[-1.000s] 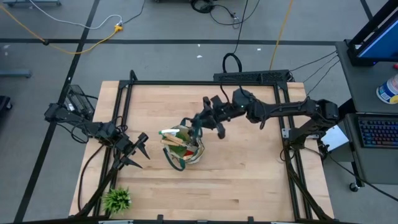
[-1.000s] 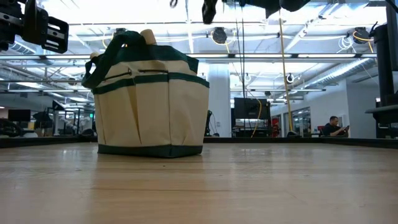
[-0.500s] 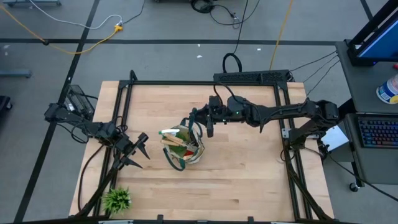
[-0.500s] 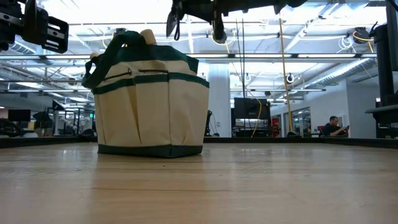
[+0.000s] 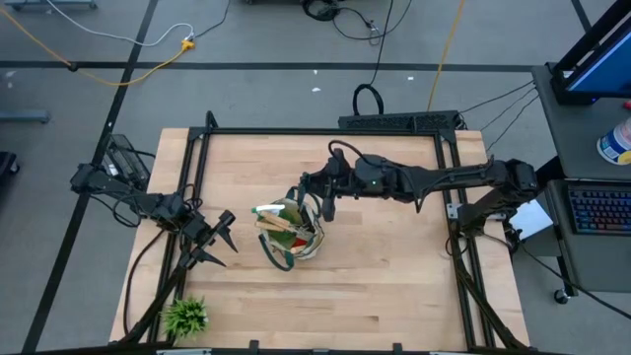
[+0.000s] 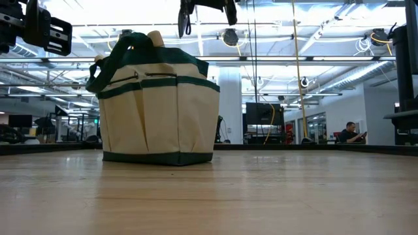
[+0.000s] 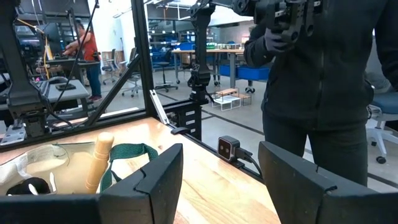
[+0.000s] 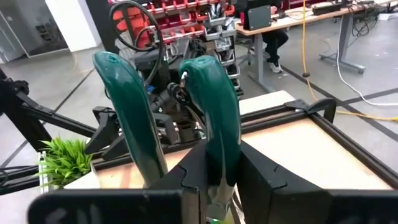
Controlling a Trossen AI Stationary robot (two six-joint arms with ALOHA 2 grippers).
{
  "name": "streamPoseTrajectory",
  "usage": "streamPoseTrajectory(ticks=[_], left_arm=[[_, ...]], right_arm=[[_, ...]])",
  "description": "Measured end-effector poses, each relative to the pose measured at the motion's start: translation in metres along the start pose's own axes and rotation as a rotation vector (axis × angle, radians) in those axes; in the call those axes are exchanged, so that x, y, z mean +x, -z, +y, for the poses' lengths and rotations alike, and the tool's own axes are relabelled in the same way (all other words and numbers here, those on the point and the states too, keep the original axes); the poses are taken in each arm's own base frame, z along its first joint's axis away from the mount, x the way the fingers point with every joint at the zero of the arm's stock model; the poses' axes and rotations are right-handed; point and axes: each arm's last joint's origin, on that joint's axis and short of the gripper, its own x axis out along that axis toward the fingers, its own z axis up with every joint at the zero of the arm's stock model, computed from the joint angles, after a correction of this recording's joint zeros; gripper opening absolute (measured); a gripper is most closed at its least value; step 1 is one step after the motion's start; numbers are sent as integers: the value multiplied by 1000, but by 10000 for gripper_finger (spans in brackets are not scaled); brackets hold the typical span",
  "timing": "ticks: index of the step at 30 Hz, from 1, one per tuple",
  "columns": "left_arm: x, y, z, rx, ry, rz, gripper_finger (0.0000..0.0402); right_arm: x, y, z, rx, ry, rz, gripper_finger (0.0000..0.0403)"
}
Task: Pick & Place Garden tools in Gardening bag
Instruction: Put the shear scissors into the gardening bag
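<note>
One tool in my right gripper (image 8: 211,180): the pruning shears (image 8: 168,118), clenched by one of the two green handles, which rise between my fingers at frame centre of the right wrist view. In the high view the right gripper (image 5: 317,200) hangs at frame centre, just up-right of the gardening bag (image 5: 289,237) and over its upper right rim. The bag already holds wooden-handled tools and something green.

Risks, as I judge them: I grip only one handle, so the shears could swing or splay open and snag the bag's green loop handle (image 6: 108,62). If I release now, this close to the rim, they may tip out onto the table (image 5: 394,276). The tools already inside could also block them from dropping in.

Orientation: the long axis looks roughly vertical, handles toward my wrist, so the blades should point down at the bag mouth, though they are hidden. In the low view the shears (image 6: 185,19) dangle top centre, above the bag's right side.

My left gripper (image 5: 219,237) waits mid-left, fingers apart and empty, beside the bag. The small plant (image 5: 185,316) sits at lower left.
</note>
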Motion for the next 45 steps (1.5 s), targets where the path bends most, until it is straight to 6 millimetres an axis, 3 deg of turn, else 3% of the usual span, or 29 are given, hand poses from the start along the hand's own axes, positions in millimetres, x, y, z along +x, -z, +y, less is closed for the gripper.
streamPoseTrajectory(ticks=[6, 12, 20, 36, 45], left_arm=[[0, 0, 0, 0, -1, 0, 216], [0, 0, 0, -4, -2, -1, 216], [0, 0, 0, -5, -1, -1, 216], [0, 0, 0, 12, 0, 0, 216], [0, 0, 0, 20, 0, -2, 216]], right_arm=[[12, 16, 5, 16, -7, 53, 51], [39, 39, 3, 6, 11, 141, 51], [64, 40, 9, -42, 23, 253, 51], [74, 66, 10, -79, 46, 402, 51], [73, 68, 9, -86, 48, 422, 51]])
